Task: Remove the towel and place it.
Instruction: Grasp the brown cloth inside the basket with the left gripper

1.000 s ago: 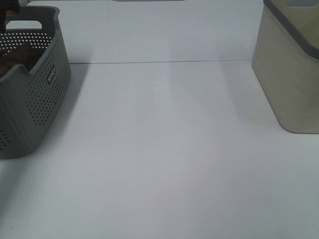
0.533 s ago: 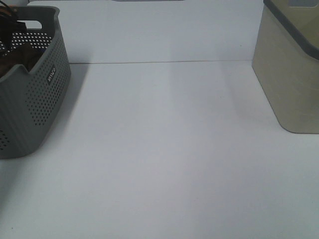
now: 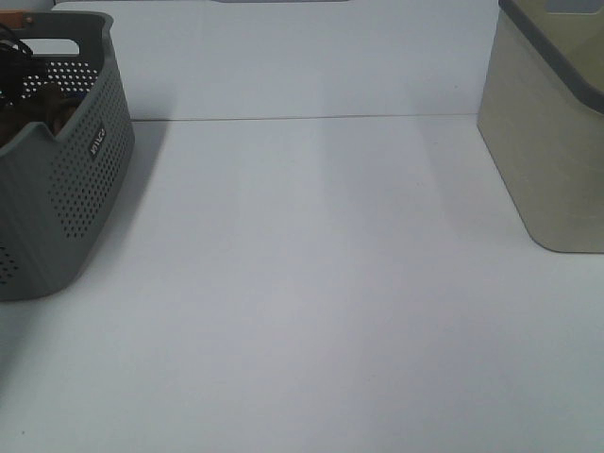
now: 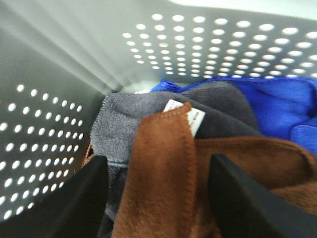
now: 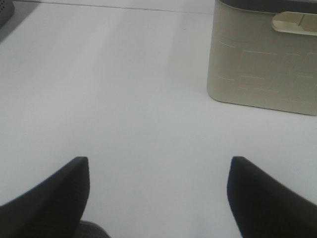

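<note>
While the towel (image 4: 163, 144) lies bunched inside the grey basket (image 3: 75, 189), on top of a grey cloth (image 4: 124, 119) and beside a blue cloth (image 4: 282, 99), it is straddled by the left gripper (image 4: 157, 171), whose jaws are spread wide with nothing clamped. The right gripper (image 5: 159, 161) is held over the white tabletop (image 3: 302, 283), likewise wide apart and empty. A beige bin (image 3: 547, 142) is seen at the right.

The towel (image 4: 163, 188) is reddish-brown, velvety, hemmed; crumpled atop a grey cloth (image 4: 119, 119) inside the basket (image 4: 54, 69).
</note>
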Robot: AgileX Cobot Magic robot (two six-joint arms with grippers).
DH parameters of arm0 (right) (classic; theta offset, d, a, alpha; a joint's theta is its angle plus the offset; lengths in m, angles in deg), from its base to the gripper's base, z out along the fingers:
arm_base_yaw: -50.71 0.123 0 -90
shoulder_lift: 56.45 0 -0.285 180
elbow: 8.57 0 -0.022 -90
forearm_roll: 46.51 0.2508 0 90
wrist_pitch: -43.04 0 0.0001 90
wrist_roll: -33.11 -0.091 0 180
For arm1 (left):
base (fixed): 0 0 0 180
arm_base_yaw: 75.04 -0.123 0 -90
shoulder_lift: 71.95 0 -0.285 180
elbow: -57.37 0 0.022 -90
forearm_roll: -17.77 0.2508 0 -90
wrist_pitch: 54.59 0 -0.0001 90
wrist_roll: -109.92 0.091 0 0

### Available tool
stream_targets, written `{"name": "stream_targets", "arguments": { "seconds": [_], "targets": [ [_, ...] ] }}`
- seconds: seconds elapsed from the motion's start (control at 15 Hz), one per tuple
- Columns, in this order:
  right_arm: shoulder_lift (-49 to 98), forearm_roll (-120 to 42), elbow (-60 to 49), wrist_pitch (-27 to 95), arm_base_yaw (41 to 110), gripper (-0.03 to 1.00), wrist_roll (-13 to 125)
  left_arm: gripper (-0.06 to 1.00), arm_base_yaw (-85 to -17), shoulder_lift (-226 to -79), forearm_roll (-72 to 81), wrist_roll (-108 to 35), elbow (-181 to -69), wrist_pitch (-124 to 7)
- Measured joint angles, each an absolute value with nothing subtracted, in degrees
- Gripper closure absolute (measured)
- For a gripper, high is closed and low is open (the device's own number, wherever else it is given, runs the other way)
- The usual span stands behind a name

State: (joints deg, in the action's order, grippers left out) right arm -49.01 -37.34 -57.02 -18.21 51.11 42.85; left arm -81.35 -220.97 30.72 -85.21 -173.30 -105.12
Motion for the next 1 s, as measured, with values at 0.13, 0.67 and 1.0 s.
{"name": "stream_targets", "arguments": {
  "seconds": [0.13, 0.67, 1.0],
  "targets": [
    [-49.0, -37.3, -57.0, -18.2, 51.1, 0.24, 42.8, 0.38, -81.3, -221.5, 30.4, -85.2, -173.3, -104.6],
    [-49.0, -37.3, -57.0, -18.2, 51.1, 0.24, 42.8, 0.6, -81.3, -221.7, 30.7, -84.7, -173.3, -102.5],
    [-49.0, -37.3, -57.0, -18.2, 51.1, 0.24, 42.8, 0.77, -81.3, -221.7, 30.8, -83.9, -173.3, -102.0]
  ]
}}
